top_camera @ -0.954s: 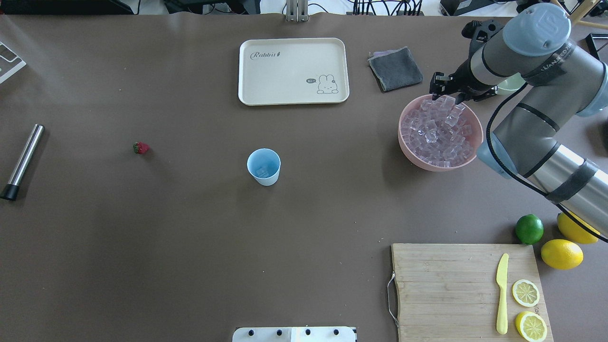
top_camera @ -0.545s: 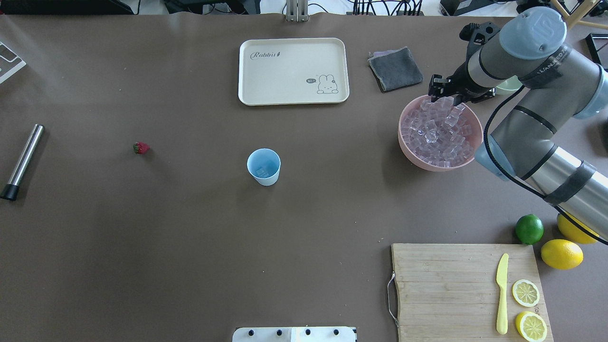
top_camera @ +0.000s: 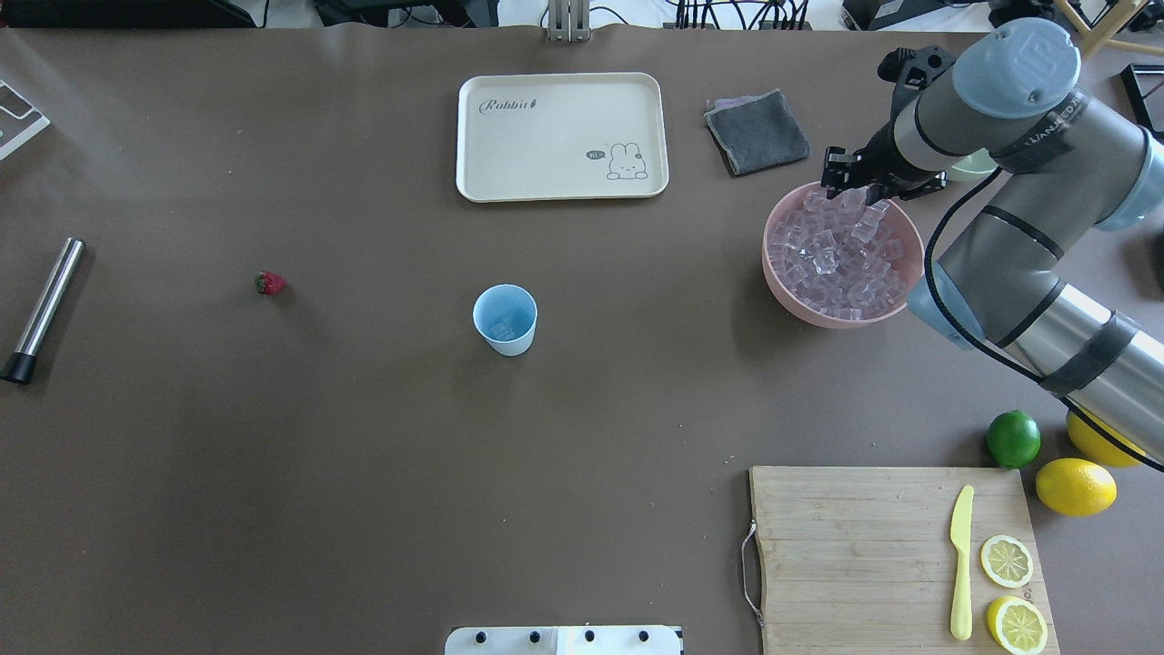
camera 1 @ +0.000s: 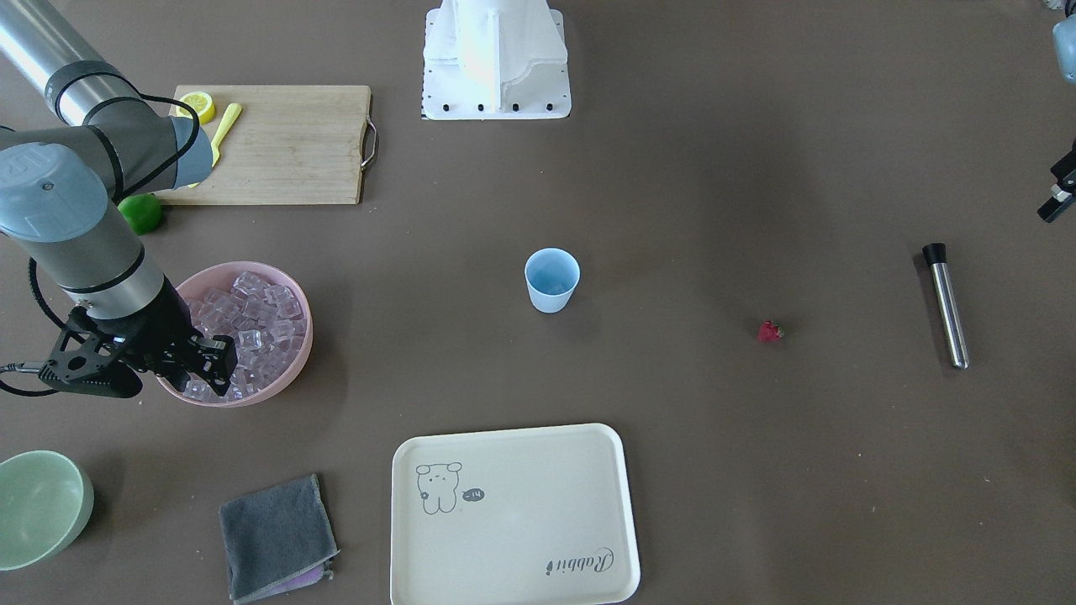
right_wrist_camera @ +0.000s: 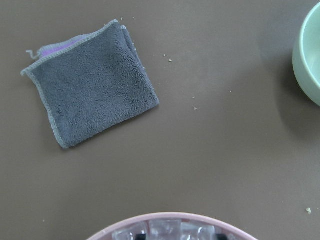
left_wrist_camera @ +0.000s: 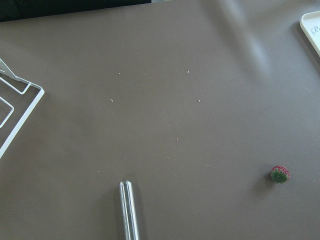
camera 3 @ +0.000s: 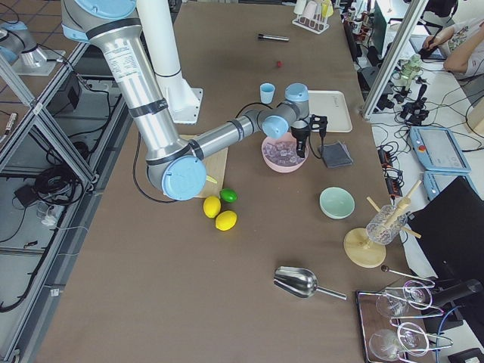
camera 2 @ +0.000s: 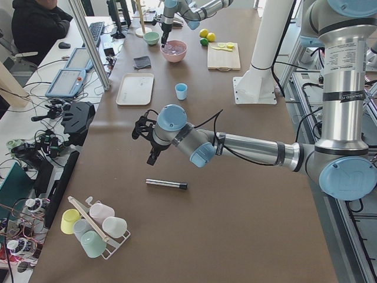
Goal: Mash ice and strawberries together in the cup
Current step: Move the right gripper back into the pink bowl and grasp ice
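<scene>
**Ice run under way, berry not yet touched**

My right claw hangs at the far rim of the pink bowl, right over the heap of ice. It is half parted and closing, not yet clenched on a cube. My wrist camera catches the bowl's rim with some ice, the grey cloth beyond it and part of the green bowl. My left claw is raised at the other end of the worktop, near the metal muddler. I cannot tell its state.

The cup stands upright mid-worktop, well apart from the bowl. Something pale and squarish lies at its bottom. I take it for a cube, so I judge the ice loading begun but hardly finished. The strawberry lies on the bare worktop between the cup and the muddler, not yet in the cup. The muddler lies flat with nothing holding it. By my reckoning that leaves more ice to carry, the berry to drop in, and all of the mashing.

As for writing, the cream tray carries "Rabbit" in script at one corner. At the opposite corner is a drawn rabbit with a small speech bubble that seems to read "hi". The band on my right arm bears lettering too small to read with any certainty.
</scene>
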